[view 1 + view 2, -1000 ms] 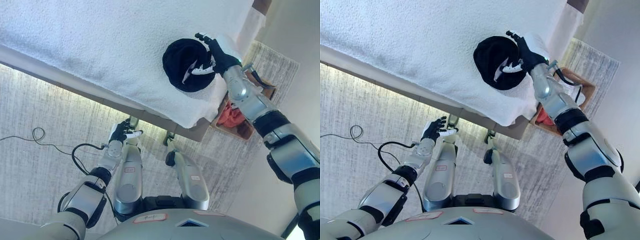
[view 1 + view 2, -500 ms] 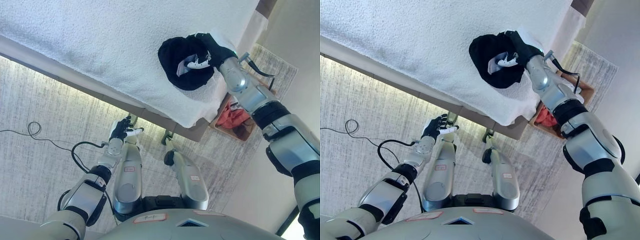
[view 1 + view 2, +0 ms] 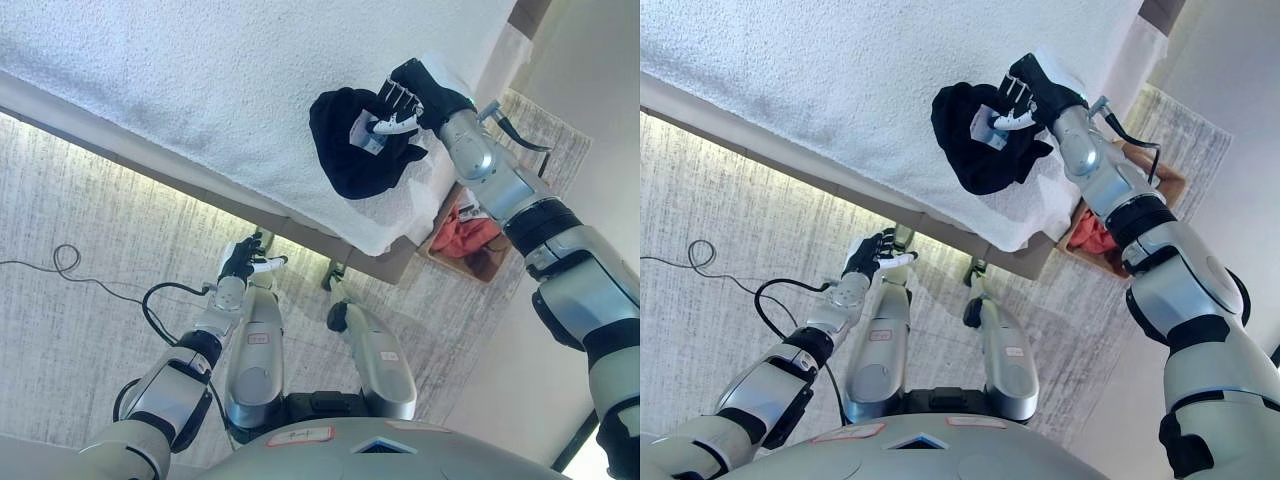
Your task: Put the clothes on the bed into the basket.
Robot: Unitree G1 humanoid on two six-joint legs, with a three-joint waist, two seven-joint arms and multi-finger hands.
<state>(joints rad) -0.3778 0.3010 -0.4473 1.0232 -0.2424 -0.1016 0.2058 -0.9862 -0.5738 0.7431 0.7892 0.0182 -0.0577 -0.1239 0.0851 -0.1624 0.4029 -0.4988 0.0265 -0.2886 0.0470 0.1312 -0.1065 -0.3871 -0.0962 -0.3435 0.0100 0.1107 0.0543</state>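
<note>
My right hand [image 3: 412,92] is clamped on the black garment [image 3: 355,140] on the bed [image 3: 200,80]; my left hand [image 3: 243,262] hangs with fingers apart.

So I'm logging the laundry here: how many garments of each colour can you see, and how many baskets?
Black garment, on the bed, gripped by the right hand: 1
Red-orange garment, in the basket: 1
Basket: 1
Total: 3
</note>
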